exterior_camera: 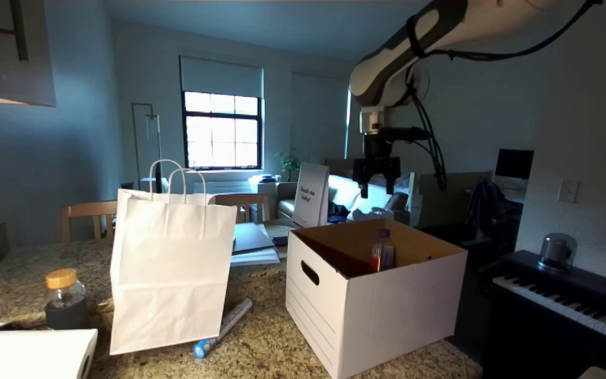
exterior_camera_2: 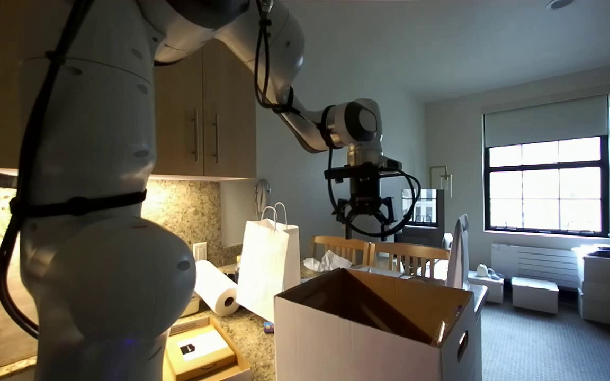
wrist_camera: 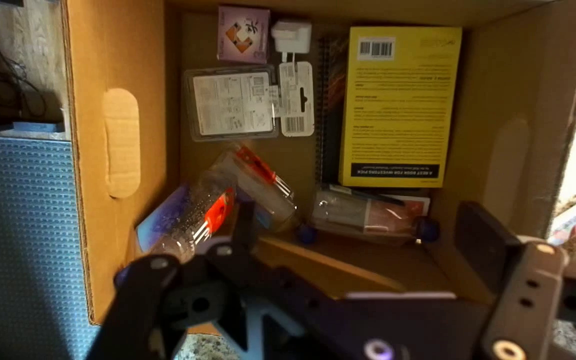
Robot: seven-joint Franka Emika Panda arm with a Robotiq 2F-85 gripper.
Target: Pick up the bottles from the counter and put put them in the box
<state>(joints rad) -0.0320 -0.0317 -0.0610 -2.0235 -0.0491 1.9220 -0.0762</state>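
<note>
My gripper (exterior_camera: 377, 190) hangs pointing down above the white box (exterior_camera: 403, 310), clear of its rim. It also shows in an exterior view (exterior_camera_2: 368, 225). In the wrist view its fingers (wrist_camera: 363, 230) are wide apart with nothing between them. The box's brown inside wall (wrist_camera: 118, 60) shows there too. Inside lie a clear bottle with a blue cap (wrist_camera: 348, 212) and a clear bottle with a red label (wrist_camera: 263, 187). Another red-labelled bottle (wrist_camera: 188, 217) leans at the left wall; a capped bottle stands up near the rim (exterior_camera: 384, 252). No bottle shows on the visible granite counter (exterior_camera: 261, 337).
The box also holds a yellow book (wrist_camera: 398, 105), a blister pack (wrist_camera: 233, 105) and a purple carton (wrist_camera: 243, 34). A tall white paper bag (exterior_camera: 171, 273), a blue-ended tube (exterior_camera: 224, 326), a jar (exterior_camera: 66, 300) and a sign (exterior_camera: 311, 195) stand or lie around it.
</note>
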